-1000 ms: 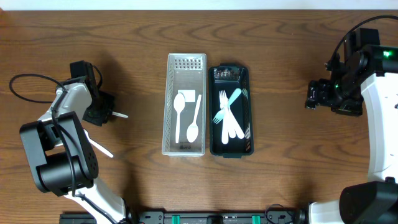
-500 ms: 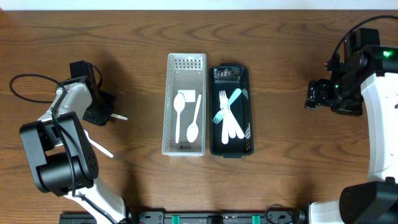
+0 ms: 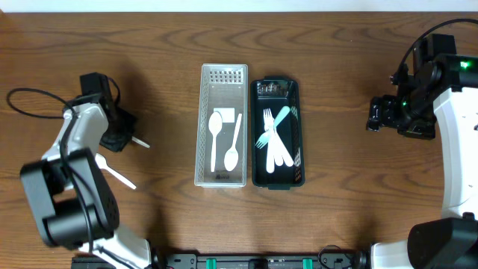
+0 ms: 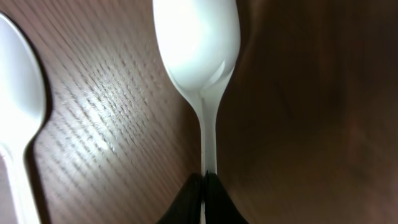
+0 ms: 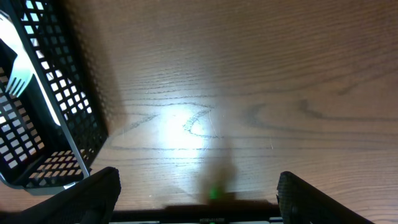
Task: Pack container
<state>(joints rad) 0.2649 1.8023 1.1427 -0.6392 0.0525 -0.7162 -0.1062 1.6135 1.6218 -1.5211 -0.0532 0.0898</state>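
Note:
My left gripper (image 3: 122,139) is shut on the handle of a white plastic spoon (image 3: 141,142), held just above the table at the left. In the left wrist view the spoon's bowl (image 4: 199,50) points away from the closed jaws (image 4: 204,193). A second white spoon (image 3: 118,174) lies on the table beside it and also shows in the left wrist view (image 4: 18,124). A white tray (image 3: 202,127) holds white spoons (image 3: 215,134). A black basket (image 3: 253,134) next to it holds forks (image 3: 275,138). My right gripper (image 5: 199,199) is open and empty, at the far right (image 3: 376,116).
The black basket's mesh wall (image 5: 56,112) and a fork (image 5: 15,81) show at the left of the right wrist view. A black cable (image 3: 30,97) loops by the left arm. A black rail (image 3: 261,261) runs along the table's front edge.
My left arm has shifted slightly, and the held spoon has turned a little, its tip dropping toward the front. The right arm has not moved.

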